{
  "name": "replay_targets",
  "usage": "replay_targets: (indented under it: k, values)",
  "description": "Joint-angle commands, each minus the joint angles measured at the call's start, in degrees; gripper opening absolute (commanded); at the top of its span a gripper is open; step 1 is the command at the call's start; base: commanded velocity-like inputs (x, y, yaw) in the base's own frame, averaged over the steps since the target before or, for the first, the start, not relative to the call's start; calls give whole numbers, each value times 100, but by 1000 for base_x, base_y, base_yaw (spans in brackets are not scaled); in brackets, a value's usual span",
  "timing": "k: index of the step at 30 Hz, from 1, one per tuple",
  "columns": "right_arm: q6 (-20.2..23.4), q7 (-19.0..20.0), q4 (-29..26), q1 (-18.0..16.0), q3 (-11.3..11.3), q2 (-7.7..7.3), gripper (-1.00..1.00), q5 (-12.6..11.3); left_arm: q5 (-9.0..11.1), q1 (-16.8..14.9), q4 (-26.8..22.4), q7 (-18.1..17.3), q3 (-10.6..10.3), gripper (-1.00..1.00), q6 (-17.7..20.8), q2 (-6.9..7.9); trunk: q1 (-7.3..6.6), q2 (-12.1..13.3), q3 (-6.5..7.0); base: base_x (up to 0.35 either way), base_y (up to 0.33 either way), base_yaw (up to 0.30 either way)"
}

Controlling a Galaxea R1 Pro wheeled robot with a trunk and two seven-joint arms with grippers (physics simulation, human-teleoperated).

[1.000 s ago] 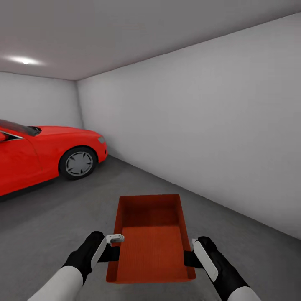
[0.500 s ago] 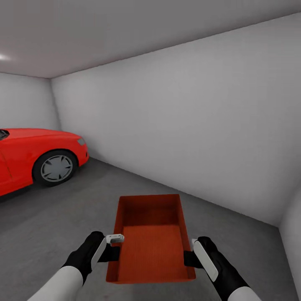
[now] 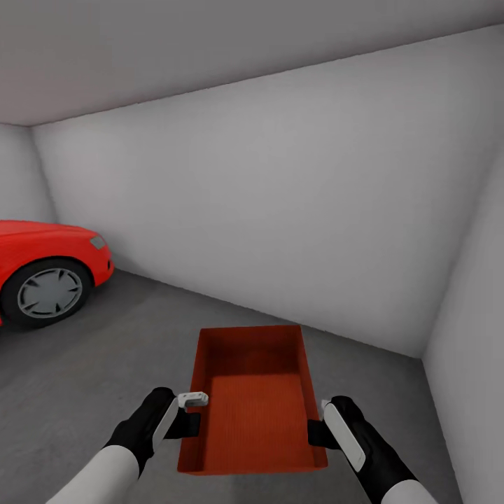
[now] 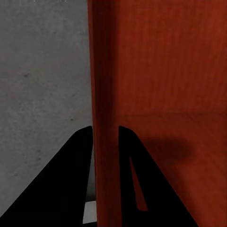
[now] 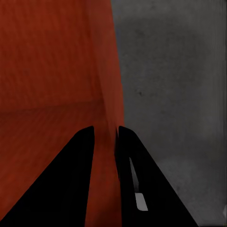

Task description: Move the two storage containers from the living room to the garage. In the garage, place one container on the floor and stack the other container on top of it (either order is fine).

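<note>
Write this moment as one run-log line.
place: garage | left gripper: shut on storage container wall | right gripper: shut on opposite wall | container: above floor

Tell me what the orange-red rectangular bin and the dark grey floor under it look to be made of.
The orange-red rectangular bin looks like moulded plastic: one uniform matte colour, thin straight walls, a finely ribbed bottom. The dark grey floor looks like bare concrete: matte, faintly speckled and blotchy in the right wrist view. Both are simulator renders, so this goes by look alone.

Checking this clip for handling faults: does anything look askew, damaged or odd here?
Nothing stands out. The storage container sits level between the left hand and right hand, each clamped on a side wall, above the floor. A red car is parked left.
</note>
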Motion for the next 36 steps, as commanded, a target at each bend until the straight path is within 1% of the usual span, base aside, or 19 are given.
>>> replay_targets:
  k: [1,29,32,36]
  values:
    - [-34,-41,-6,-8,0,0,-100,-148,85,-2,-13,26,6,-100,28,2,1,-8,-9,0,0,-284]
    - [-34,-41,-6,-8,-1,0,-100,-148,90,-2,-13,26,6,-100,28,4,1,-8,-9,0,0,-281]
    - [-34,-41,-6,-8,0,0,-100,-148,92,-2,-13,26,6,-100,28,4,1,-8,-9,0,0,-207]
    - [-34,-41,-6,-8,1,0,-100,-148,92,-2,-13,26,6,-100,28,4,1,-8,-9,20,0,-56]
